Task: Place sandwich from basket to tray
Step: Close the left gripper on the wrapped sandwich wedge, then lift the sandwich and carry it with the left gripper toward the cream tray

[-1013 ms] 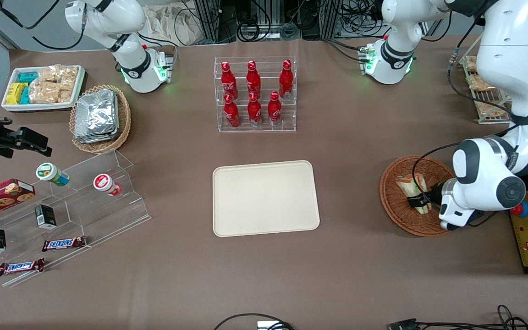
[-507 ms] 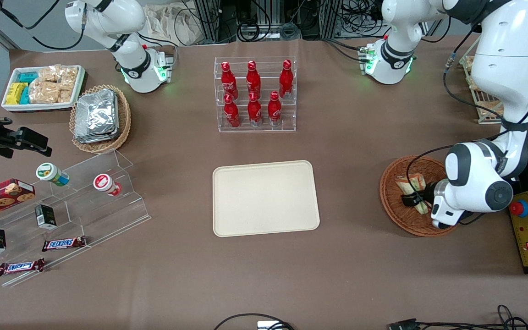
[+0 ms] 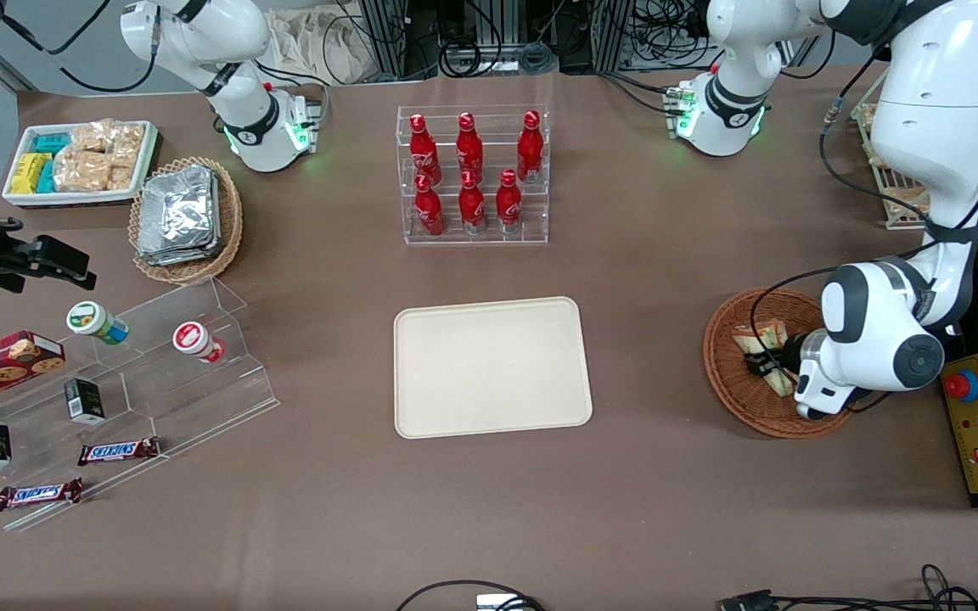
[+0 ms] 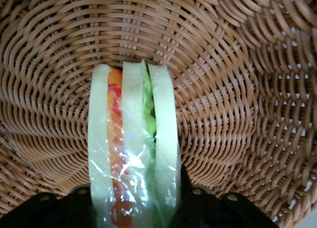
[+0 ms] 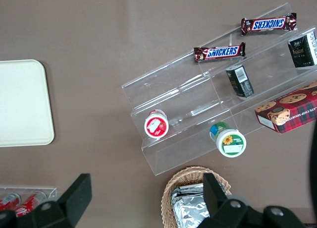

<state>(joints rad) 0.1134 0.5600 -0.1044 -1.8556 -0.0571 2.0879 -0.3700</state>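
Gripper [image 3: 767,367] is down inside the basket [image 3: 731,386], pinching the wrapped sandwich [image 4: 133,148] between its fingers. Sandwich stands on edge in the basket, toward the working arm's end of the worktop. Tray [image 3: 491,367] lies well apart, mid-worktop.

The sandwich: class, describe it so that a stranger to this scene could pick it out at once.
Find the round reddish-brown wicker basket toward the working arm's end of the table, beside the cream tray. In it, at the gripper, lies the sandwich: a plastic-wrapped wedge of white bread with orange-red and green filling, the basket's only item.
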